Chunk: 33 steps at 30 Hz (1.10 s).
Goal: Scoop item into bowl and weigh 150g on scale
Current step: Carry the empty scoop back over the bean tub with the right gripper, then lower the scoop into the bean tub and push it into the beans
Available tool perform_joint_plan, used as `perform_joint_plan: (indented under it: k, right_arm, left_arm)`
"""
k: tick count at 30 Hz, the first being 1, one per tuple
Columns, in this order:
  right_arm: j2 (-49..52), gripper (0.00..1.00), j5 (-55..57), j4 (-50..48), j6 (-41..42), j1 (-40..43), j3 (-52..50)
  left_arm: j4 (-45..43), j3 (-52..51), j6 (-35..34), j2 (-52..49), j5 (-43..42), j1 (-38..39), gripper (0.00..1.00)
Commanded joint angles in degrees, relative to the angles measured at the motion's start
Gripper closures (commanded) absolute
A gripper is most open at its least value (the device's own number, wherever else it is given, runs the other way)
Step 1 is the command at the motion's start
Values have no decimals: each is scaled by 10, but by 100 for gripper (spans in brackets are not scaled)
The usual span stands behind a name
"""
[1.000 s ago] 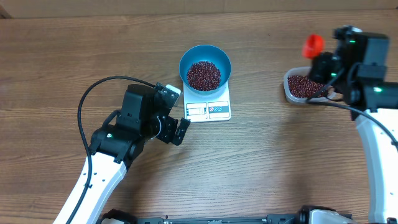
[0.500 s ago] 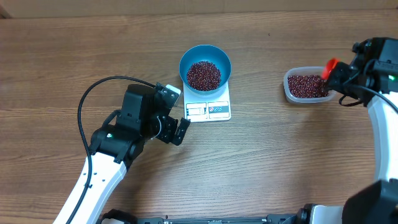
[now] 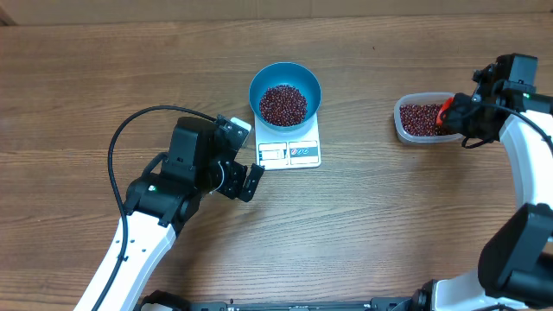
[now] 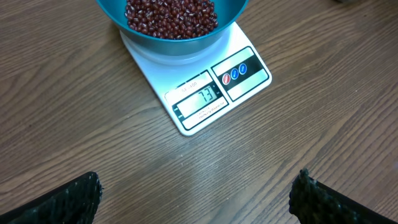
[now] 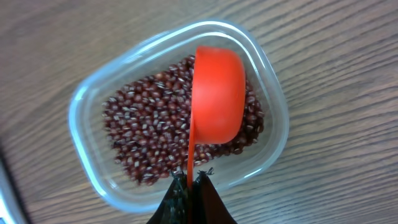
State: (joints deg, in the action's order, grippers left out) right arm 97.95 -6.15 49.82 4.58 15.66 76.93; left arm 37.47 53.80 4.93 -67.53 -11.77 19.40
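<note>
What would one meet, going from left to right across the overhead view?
Left tool → bowl → tub → right tool, shut on the scoop.

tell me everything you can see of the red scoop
The red scoop is orange-red, plastic-looking: a round cup on a thin flat handle. The right gripper is shut on the handle's end. The cup hangs over the beans in the clear tub, its outer side to the wrist camera; whether it touches them is unclear.
</note>
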Motion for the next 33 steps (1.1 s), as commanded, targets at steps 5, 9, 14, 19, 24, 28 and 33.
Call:
perform_joint_plan:
  k: [5, 9, 14, 19, 24, 28, 33]
  right_arm:
    - [36, 96, 22, -12, -21, 1, 3]
    - [50, 96, 22, -16, -23, 1, 3]
    - [53, 96, 17, -16, -32, 1, 3]
    - [53, 96, 0, -15, -33, 1, 3]
    - [53, 96, -26, -15, -49, 1, 3]
    - [53, 96, -37, -14, -51, 0, 3]
    - [53, 96, -58, -8, -66, 0, 3]
  left_arm:
    - [-2, -3, 13, 0, 2, -3, 1]
    - [-2, -3, 13, 0, 2, -3, 0]
    - [-2, -3, 13, 0, 2, -3, 0]
    - [-2, -3, 13, 0, 2, -3, 0]
    - [-2, -3, 13, 0, 2, -3, 0]
    - [-2, -3, 13, 0, 2, -3, 0]
    - [-2, -3, 13, 0, 2, -3, 0]
